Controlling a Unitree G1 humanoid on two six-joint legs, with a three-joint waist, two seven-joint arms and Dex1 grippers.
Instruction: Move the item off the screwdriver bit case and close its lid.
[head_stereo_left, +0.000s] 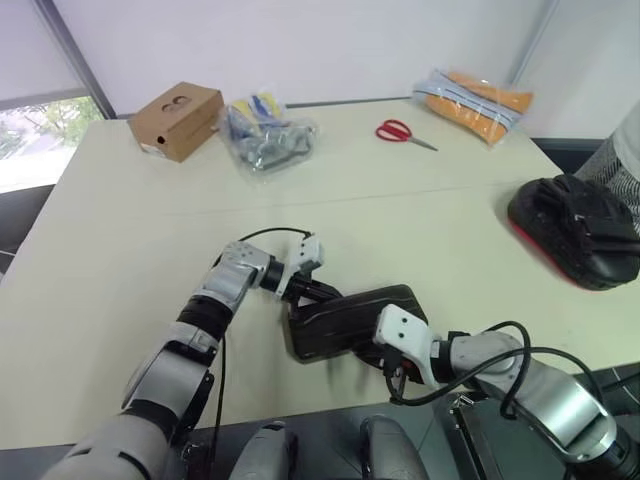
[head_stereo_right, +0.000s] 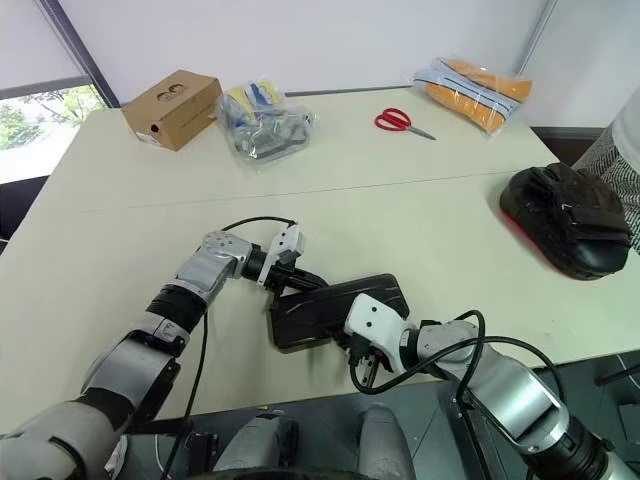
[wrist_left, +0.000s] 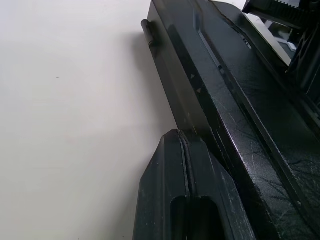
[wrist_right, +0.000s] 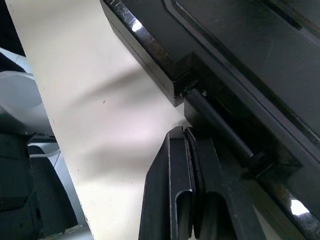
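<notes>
The screwdriver bit case (head_stereo_left: 350, 320) lies flat near the table's front edge, a dark box with its smoky lid (head_stereo_right: 340, 300) down over the tray. My left gripper (head_stereo_left: 316, 290) is shut, its fingertips (wrist_left: 176, 137) against the case's back edge. My right gripper (head_stereo_left: 393, 374) is also shut, its fingertips (wrist_right: 182, 132) touching the case's front edge by the hinge rod. The item, a black padded mitt (head_stereo_left: 575, 230) with a red rim, rests on the table at the far right, well apart from the case.
At the back of the table (head_stereo_left: 120, 250) stand a cardboard box (head_stereo_left: 178, 120), a clear bag of parts (head_stereo_left: 265, 135), red-handled scissors (head_stereo_left: 400, 132) and an orange packet (head_stereo_left: 475, 100). A mesh basket with a white top shows at the right edge beside the mitt.
</notes>
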